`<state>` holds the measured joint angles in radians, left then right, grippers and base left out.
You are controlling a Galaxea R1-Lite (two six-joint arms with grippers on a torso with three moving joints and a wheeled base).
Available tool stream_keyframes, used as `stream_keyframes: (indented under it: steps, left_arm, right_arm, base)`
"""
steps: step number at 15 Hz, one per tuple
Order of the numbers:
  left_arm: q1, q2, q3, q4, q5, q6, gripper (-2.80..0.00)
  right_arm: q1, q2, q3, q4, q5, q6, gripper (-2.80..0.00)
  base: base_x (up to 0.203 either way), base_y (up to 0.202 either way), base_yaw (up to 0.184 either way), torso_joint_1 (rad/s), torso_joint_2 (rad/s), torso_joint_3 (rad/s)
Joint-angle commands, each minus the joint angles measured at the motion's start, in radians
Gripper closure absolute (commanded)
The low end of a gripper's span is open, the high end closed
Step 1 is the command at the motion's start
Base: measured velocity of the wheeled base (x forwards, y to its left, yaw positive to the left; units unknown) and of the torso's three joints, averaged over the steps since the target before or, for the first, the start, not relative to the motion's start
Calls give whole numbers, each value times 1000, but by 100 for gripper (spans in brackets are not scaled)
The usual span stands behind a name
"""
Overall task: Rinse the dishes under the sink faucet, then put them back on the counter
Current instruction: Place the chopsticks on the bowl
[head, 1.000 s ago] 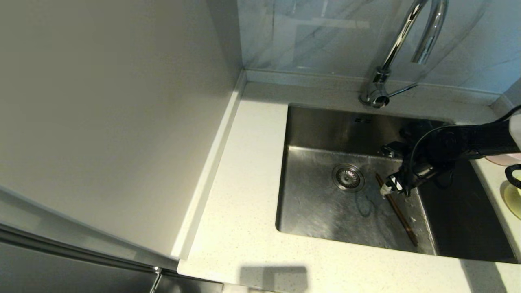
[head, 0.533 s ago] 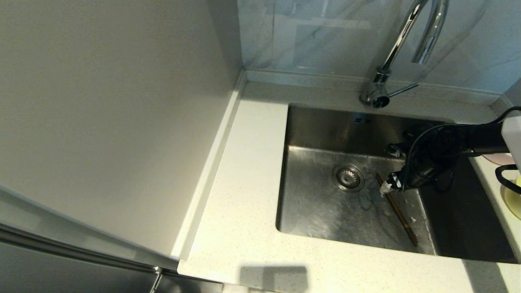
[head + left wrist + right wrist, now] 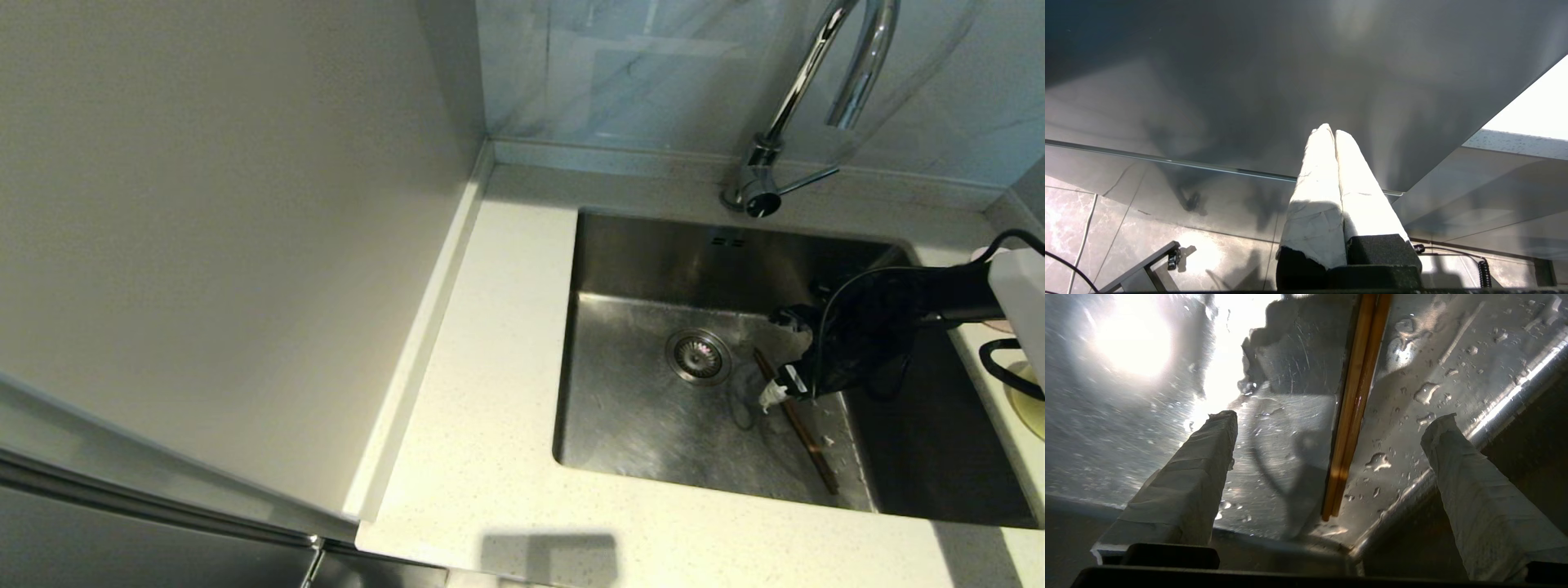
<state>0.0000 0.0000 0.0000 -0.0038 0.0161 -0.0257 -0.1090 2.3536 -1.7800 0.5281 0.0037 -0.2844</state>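
I am seeing the right gripper [image 3: 782, 359] hanging inside the sink [image 3: 645, 425], its taped fingers [image 3: 1200, 473] spread wide with the chopsticks [image 3: 1353, 404] lying side by side on the wet basin floor between them, untouched. They are lying right of the drain [image 3: 699, 356]. The left gripper [image 3: 1334, 134] is sitting parked off the counter [image 3: 490, 425], fingers pressed together. The faucet [image 3: 804, 98] is standing behind.

sink [image 3: 645, 245]: right half of the frame, sunk in the counter [image 3: 490, 392]
chopsticks [image 3: 798, 429]: in it, right of the drain [image 3: 698, 356]
my right gripper [image 3: 782, 355]: over them
faucet [image 3: 775, 147]: behind
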Motion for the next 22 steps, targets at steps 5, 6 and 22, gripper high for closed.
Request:
stream_keyframes:
  steps: [5,6,22]
  left_arm:
    - [0,-3,0,-1,1,0,0]
    - [0,-3,0,-1,1,0,0]
    - [0,-3,0,-1,1,0,0]
  right_arm:
    - [-10,100,-86,0,13,-15,-280]
    - [-12,110,-97,0,13,-16,-280]
    - [-27,141,-111,0,16,-38,-280]
  base:
    - [0,0,0,0,0,0]
    - [0,0,0,0,0,0]
    - [0,0,0,0,0,0]
